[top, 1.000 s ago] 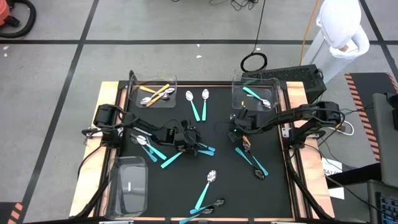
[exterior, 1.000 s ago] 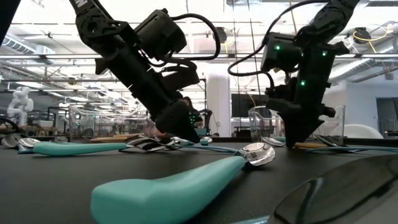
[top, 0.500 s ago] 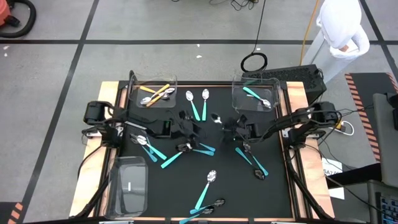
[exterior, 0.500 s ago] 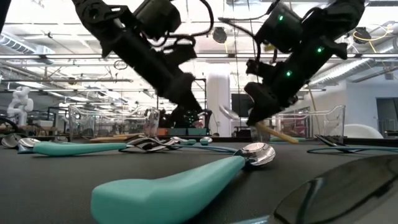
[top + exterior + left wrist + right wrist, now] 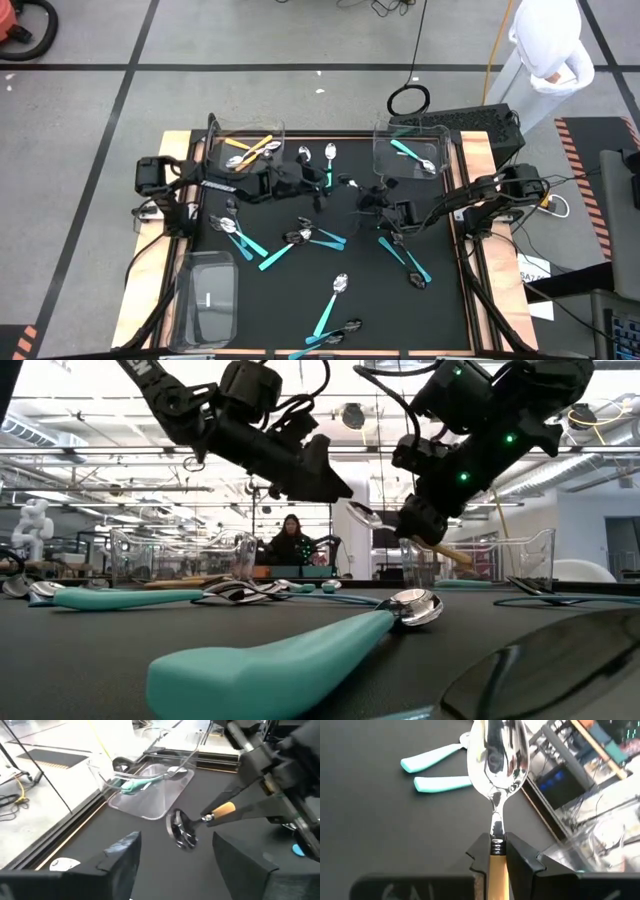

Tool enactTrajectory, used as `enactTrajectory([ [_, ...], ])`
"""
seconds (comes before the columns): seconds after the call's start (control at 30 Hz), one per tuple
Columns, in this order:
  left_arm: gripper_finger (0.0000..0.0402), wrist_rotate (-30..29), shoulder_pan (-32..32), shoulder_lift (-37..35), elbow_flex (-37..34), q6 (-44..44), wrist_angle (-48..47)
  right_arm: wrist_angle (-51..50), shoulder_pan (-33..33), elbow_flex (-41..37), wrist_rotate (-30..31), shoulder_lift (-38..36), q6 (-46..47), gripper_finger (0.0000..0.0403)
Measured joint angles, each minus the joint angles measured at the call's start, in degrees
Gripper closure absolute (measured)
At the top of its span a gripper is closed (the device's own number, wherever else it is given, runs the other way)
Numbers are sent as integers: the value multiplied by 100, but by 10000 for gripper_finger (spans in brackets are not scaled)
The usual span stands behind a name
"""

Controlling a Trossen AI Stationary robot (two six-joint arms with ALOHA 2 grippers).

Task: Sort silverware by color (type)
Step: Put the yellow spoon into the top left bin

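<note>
My right gripper (image 5: 368, 200) hangs above the middle of the black mat, shut on an orange-handled spoon whose silver head (image 5: 348, 184) points toward the table's left. My left gripper (image 5: 321, 188) faces it from the left, open and holding nothing; in its wrist view the spoon (image 5: 182, 827) hangs just ahead of its fingers (image 5: 125, 862). Teal-handled silverware lies flat on the mat in loose groups (image 5: 318, 238), (image 5: 405, 260), (image 5: 330, 310), (image 5: 245, 240), with two spoons (image 5: 320, 170) near the far edge. My right gripper pinches the orange handle (image 5: 498, 867) between its two fingers, just behind the metal neck. The fingers come nearly level from the table's right, along the spoon. The spoon is lifted clear, its head (image 5: 362, 512) ahead of the fingers and slightly higher, its handle end (image 5: 452, 554) sticking out behind.
Clear bins stand at the far left (image 5: 250, 150) with orange-handled spoons, at the far right (image 5: 412, 150) with teal ones, and at the near left (image 5: 208, 295). A white (image 5: 545, 50) chair stands beyond the far right corner. A big teal spoon (image 5: 290, 660) lies close to the low camera.
My right gripper has lifted the orange spoon off the mat, tipped up from pointing down to nearly level, and swung toward the table's left and far edge. My left gripper has risen off the teal spoons at mid-mat and moved toward the far edge.
</note>
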Motion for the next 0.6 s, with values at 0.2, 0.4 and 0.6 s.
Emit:
enactTrajectory([
  [0.2, 146, 1021, 348, 2, 0, 2, -52, 402, 38, 0, -4, -4, -651, 365],
  [0.4, 201, 1292, 531, 2, 0, -21, -48, 705, 48, 0, -2, -6, -970, 365],
  [0.6, 306, 1590, 540, 2, 0, 2, -50, 934, 75, 2, -7, -7, -1211, 365],
])
